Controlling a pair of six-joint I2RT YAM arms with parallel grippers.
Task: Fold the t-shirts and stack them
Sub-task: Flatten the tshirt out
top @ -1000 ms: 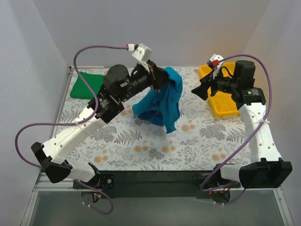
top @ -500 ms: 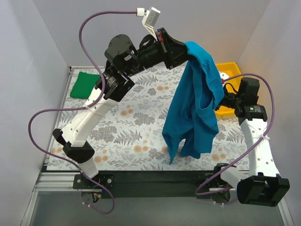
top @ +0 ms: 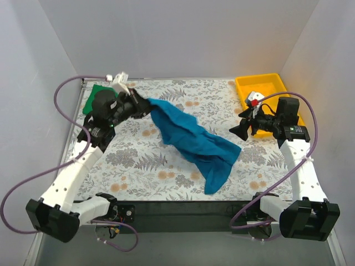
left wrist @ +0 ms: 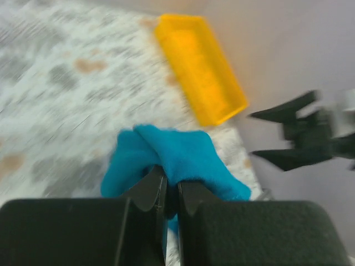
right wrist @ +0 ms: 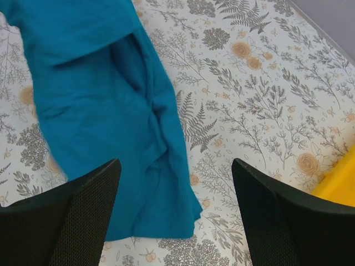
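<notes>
Since the earlier frame, the left arm (top: 83, 160) has been swung down and back to the left. The teal-blue t-shirt (top: 194, 145), then hanging high in the air, has been brought partly down onto the tabletop (top: 183, 97). The shirt is now drawn out in a long diagonal band from the far left toward the near right, with its lower end lying crumpled near the front edge.

The left jaws are closed on a bunched fold at the shirt's upper end, as seen in the left wrist view. That end appears to be held high above the table, presumably so that the cloth is dragged out flat rather than dropped in a heap. The right jaws are spread wide and hold nothing. They are poised near the shirt's right edge, facing it, probably so that a second corner can be taken.

The green t-shirt (top: 87, 100) lies as a compact folded block at the far left corner, partly hidden behind the left arm. The yellow tray (top: 269, 88) stands at the far right, apart from both shirts. Folding of the teal-blue t-shirt is judged not yet begun, since the cloth is twisted and unspread.
</notes>
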